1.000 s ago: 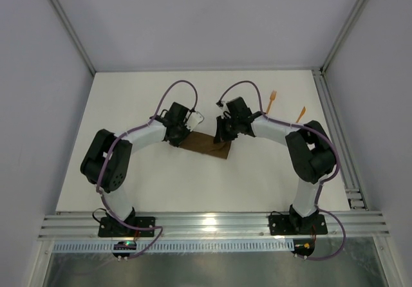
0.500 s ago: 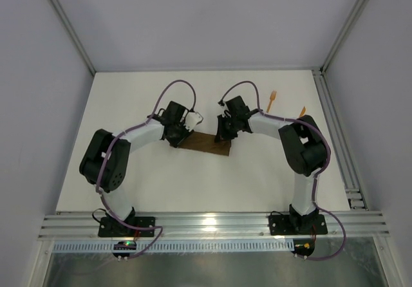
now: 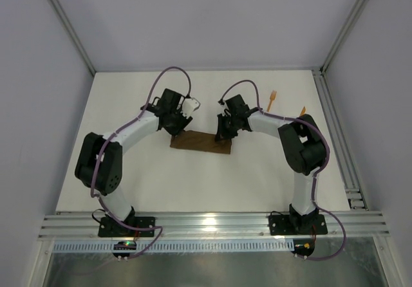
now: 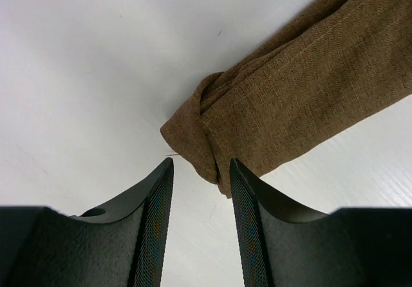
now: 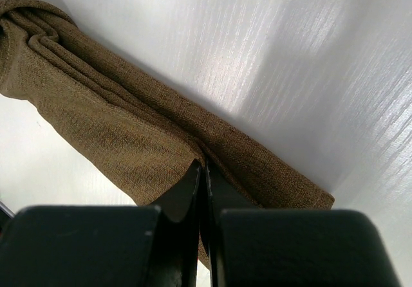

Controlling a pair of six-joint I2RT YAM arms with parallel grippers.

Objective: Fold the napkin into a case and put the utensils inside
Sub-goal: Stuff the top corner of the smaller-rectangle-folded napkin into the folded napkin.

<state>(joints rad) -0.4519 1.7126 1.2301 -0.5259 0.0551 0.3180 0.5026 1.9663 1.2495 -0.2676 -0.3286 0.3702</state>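
At the middle of the white table (image 3: 257, 177) lay the napkin (image 3: 201, 142), a dark brown cloth of coarse, visible weave, folded into a narrow, layered strip with its long edges nearly straight. At the napkin's left end my left gripper (image 4: 201, 171) stood released: its two dark, ridged fingers were parted with bare table showing between them. The rolled corner of the cloth sat just beyond the tips, bunched into a soft rounded knot of folds. One finger's edge was at the hem, but nothing was clamped.

At the napkin's right end my right gripper (image 5: 201, 171) was clenched, its fingers pressed together so that only a thin line showed between them. Their tips rested on the top of the strip, where a long crease in the cloth ran up to meet them. I could not tell whether a single layer was caught in that line. From this wrist view the strip ran away toward its far end, where the layers curled in several soft ridges.

Beyond the napkin's right end, well apart from it, lay the fork (image 3: 272, 100), thin orange plastic with small tines. Further right lay the other orange piece (image 3: 301, 112), slim and pointed, partly hidden by my right arm.
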